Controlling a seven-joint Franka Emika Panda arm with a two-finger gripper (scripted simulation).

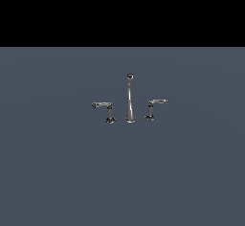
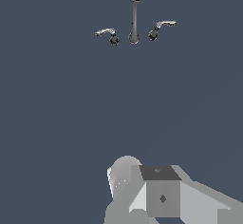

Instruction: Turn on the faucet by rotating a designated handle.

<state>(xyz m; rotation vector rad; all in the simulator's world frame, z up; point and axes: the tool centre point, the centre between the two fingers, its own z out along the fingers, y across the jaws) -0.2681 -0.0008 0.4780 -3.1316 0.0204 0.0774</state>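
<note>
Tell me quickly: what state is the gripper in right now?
Gripper: cannot be told; its fingertips are out of view, and nothing touches the faucet.

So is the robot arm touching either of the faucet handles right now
No, in the exterior view both handles, one on that view's left and one on its right, stand free beside the spout with no arm near.

Readable text: none in either view.
Faucet: plain chrome, no brand or marks legible.
Grey surface: bare, no labels, numbers or signs.
</note>
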